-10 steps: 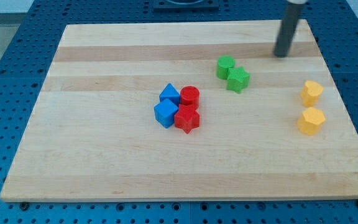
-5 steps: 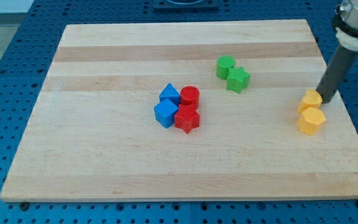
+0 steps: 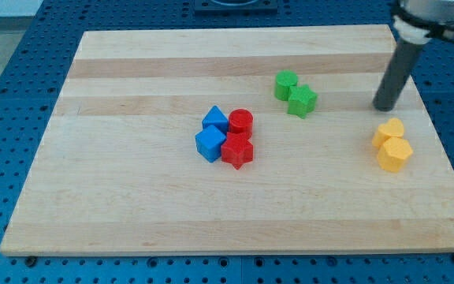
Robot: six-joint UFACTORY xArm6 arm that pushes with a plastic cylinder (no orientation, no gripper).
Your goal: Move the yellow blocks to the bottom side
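The end effector is a bare rod with nothing to spread or pinch; my tip (image 3: pixel 385 108) rests on the desk (image 3: pixel 132 197) just above the two yellow blocks (image 3: pixel 392 145), apart from them. The yellow blocks touch each other near the view's right edge, about mid-height. Two green blocks (image 3: pixel 295 94) sit left of the tip, and two blue (image 3: pixel 212 134) and two red blocks (image 3: pixel 239 139) cluster at centre.
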